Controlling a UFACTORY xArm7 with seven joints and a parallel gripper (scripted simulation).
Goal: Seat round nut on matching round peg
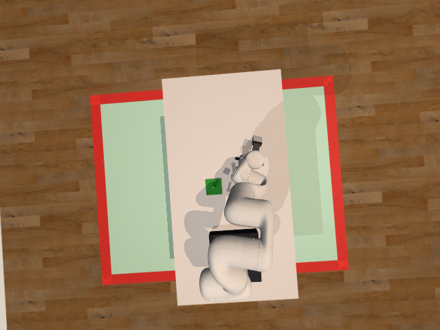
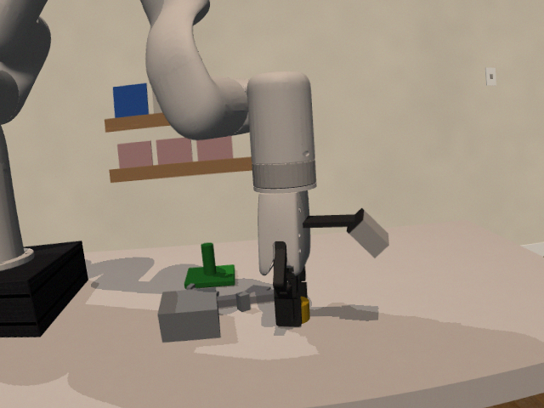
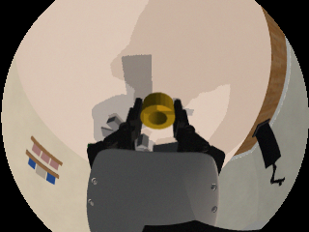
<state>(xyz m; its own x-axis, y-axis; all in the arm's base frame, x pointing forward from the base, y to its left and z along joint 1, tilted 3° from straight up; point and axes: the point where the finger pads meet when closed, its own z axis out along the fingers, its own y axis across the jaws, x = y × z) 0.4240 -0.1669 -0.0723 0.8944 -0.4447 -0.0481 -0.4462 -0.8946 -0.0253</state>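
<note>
The round nut (image 3: 158, 110) is a short yellow ring with a hole through its middle, lying flat with the hole facing up. It sits low at the counter surface, roughly midway along the counter's length and closer to its right long edge in the top view (only a sliver of yellow shows in the exterior view, at (image 2: 304, 308)).

The round peg (image 2: 207, 258) is a green cylinder standing upright on a flat, square green base (image 1: 214, 186). It stands near the middle of the counter, closer to the left long edge, apart from the nut.
</note>
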